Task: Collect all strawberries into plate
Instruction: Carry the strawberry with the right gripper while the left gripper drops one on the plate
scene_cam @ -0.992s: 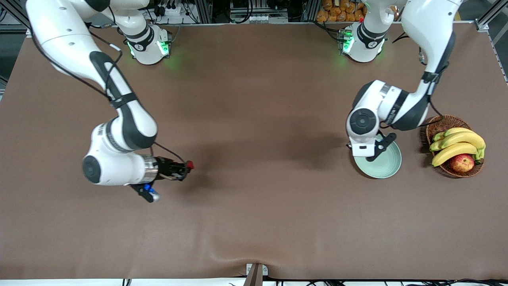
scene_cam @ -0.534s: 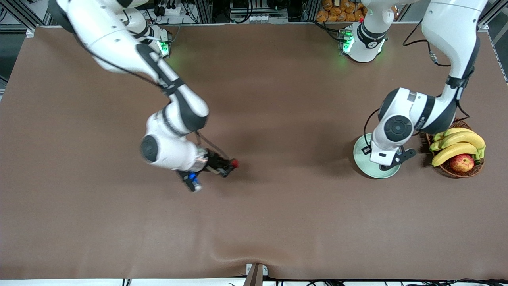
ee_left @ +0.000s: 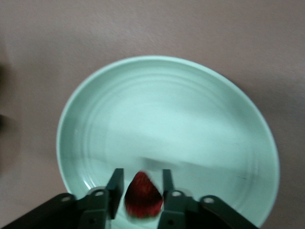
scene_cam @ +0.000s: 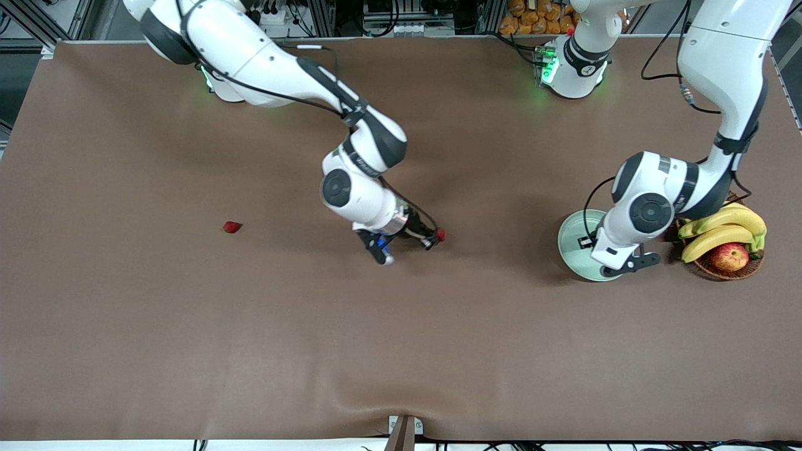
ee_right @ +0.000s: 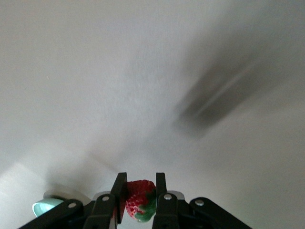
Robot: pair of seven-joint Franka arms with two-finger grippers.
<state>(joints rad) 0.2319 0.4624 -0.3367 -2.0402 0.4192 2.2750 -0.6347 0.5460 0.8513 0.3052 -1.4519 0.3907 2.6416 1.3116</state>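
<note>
A pale mint-green plate (scene_cam: 573, 241) lies next to the basket at the left arm's end of the table. My left gripper (ee_left: 141, 179) hangs over the plate (ee_left: 167, 109), open. A strawberry (ee_left: 143, 195) sits blurred between its fingers, with a gap on each side. My right gripper (scene_cam: 435, 238) is over the middle of the table, shut on a second strawberry (scene_cam: 441, 234). In the right wrist view this strawberry (ee_right: 139, 200) is pinched between the fingers of the right gripper (ee_right: 141, 183). A third strawberry (scene_cam: 232, 227) lies on the cloth toward the right arm's end.
A brown wicker basket (scene_cam: 720, 272) holds bananas (scene_cam: 720, 228) and a red-yellow apple (scene_cam: 730, 257) beside the plate. The left arm's elbow hangs over part of the basket. A sliver of the plate (ee_right: 43, 208) shows in the right wrist view.
The right arm has swung from its own end to mid-table with its strawberry, uncovering the one on the cloth. The left gripper has shifted over the plate and its fingers have parted.
</note>
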